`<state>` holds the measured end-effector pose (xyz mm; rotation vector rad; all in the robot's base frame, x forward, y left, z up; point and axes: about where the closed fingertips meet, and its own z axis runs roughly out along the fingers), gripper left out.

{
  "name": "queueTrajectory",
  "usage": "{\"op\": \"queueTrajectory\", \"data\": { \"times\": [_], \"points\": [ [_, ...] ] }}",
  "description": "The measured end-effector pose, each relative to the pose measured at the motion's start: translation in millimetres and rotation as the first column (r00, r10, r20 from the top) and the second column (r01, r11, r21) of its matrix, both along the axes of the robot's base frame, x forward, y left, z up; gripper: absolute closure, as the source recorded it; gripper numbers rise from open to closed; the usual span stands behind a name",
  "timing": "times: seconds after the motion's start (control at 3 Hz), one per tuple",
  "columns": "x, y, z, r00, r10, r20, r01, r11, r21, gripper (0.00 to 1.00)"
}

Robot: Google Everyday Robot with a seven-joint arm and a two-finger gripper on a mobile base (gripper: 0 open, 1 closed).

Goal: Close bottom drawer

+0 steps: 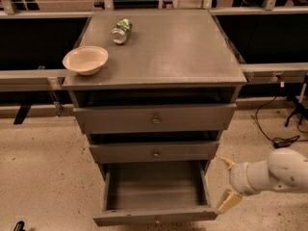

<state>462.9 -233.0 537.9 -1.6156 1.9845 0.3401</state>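
At the near foot of the grey cabinet (pixel 168 52), the bottom drawer (pixel 154 189) stands pulled out toward the near side, with its plain box interior exposed and empty. Its slim front panel (pixel 125 219) sits at the lower edge of the camera view. The middle drawer (pixel 154 152) and top drawer (pixel 154 118) above it are shut or nearly so.

The gripper (pixel 227 182) is positioned to the right of the bottom drawer, just beside its right side wall and close to the near right corner. Its fingers (pixel 228 201) are spread apart and hold nothing.

The drawer travels along the near-far axis. The front panel lies to the left of the gripper and slightly nearer, so the closing push probably requires the gripper to come round in front of the panel, then press toward the far side.

A bowl (pixel 85 60) and a can (pixel 120 31) rest on the cabinet top, well apart from the work area.
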Motion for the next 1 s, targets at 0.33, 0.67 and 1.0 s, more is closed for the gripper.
{"op": "queueTrajectory", "data": {
  "times": [0.33, 0.67, 1.0],
  "points": [
    [8.5, -2.1, -83.5, 0.9971, 0.06, 0.047, -0.06, 0.998, -0.003, 0.0],
    [5.8, -3.8, -135.2, 0.9906, 0.131, 0.039, -0.131, 0.991, 0.002, 0.0],
    [3.4, -1.1, -143.7, 0.99, 0.137, 0.034, -0.138, 0.99, 0.011, 0.0]
  ]
}}
